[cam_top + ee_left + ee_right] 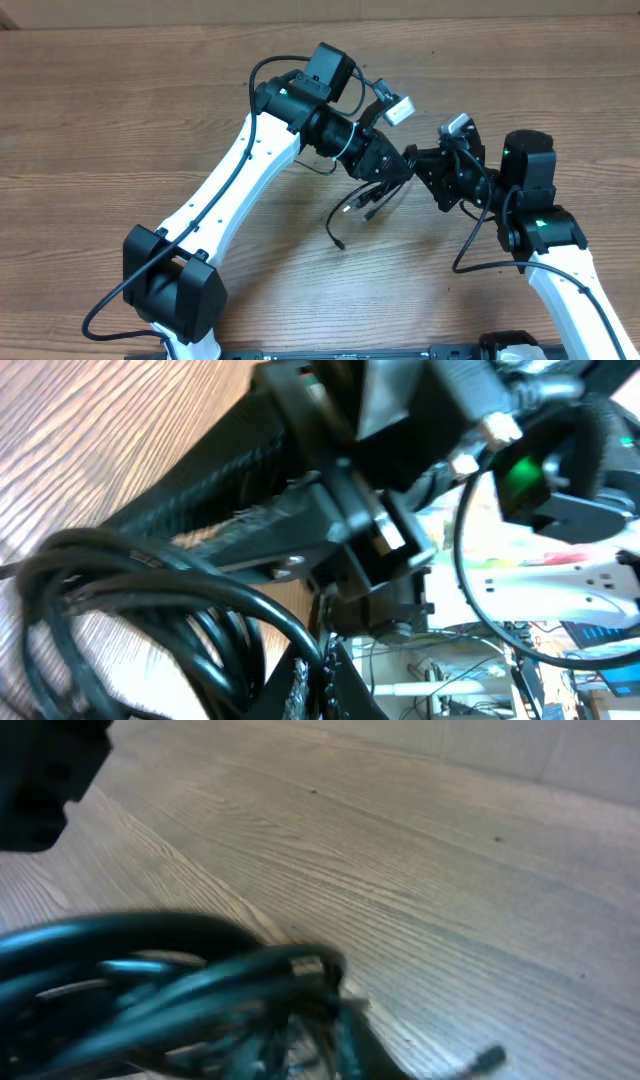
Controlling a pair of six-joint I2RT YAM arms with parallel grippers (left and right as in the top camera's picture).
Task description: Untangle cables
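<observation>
**Fingers tip to tip over the cable bunch**

Your left fingers (398, 166) are pressed together. In the left wrist view the cables (365, 205) loop right against them, but you can't tell there whether a strand is caught between them. Your right fingers (420, 168) sit just beside the left ones, nearly tip to tip. Spread or pinching: can't tell. They are dark from overhead, and the right wrist view is mostly blurred cords low in the frame.

The cables are held up in a bunch where the two sets of fingers meet, right of centre above the wooden tabletop (120, 110). A few small plug ends poke out of the bunch on its left. One loose strand (333, 228) trails down from the bunch toward you, and its tip hangs above the wood. Both arms angle inward from the near edge.
</observation>
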